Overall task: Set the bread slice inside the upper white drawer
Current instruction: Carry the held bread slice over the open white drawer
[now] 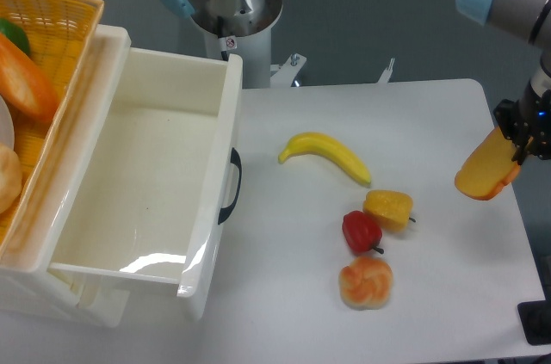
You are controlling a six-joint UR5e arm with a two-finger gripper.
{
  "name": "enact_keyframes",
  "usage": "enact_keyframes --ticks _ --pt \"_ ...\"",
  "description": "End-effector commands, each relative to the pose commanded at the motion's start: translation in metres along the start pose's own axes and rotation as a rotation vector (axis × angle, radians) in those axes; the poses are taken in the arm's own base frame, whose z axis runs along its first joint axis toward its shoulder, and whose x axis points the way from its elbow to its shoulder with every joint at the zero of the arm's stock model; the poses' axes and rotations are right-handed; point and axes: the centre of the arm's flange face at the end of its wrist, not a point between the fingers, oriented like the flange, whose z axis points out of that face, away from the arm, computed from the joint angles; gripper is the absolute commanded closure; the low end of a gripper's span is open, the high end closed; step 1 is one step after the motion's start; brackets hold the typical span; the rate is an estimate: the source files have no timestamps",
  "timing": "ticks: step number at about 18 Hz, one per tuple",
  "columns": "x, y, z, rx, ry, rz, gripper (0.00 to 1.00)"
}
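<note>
The bread slice [486, 170], golden-yellow with an orange crust edge, hangs tilted above the table's right side. My gripper [518, 142] is shut on its upper right end, and the arm comes down from the top right corner. The upper white drawer [211, 200] stands pulled open on the left, far from the gripper. It is glossy and deep-walled with nothing inside, and its black curved handle [231, 185] faces right.
A banana [325, 157], a yellow pepper [388, 207], a red pepper [361, 231] and a round swirled bun [366, 283] lie on the white table [284, 295] between drawer and gripper. A yellow wicker basket [60, 15] with food sits on the cabinet, far left.
</note>
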Motion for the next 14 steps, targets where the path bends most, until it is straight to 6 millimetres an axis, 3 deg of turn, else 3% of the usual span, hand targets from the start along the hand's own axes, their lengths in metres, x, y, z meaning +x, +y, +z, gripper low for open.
enact_keyframes --ticks 4,6,8,10,14 --pt "0.011 -0.029 -0.008 0.010 -0.001 0.024 1.00" --pt "0.017 -0.034 -0.020 0.014 -0.015 -0.006 1.00" --pt "0.029 -0.053 -0.030 0.027 -0.022 -0.038 1.00" --pt "0.042 -0.064 -0.051 0.044 -0.038 -0.082 1.00" --pt "0.086 -0.101 -0.099 0.091 -0.005 -0.123 1.00"
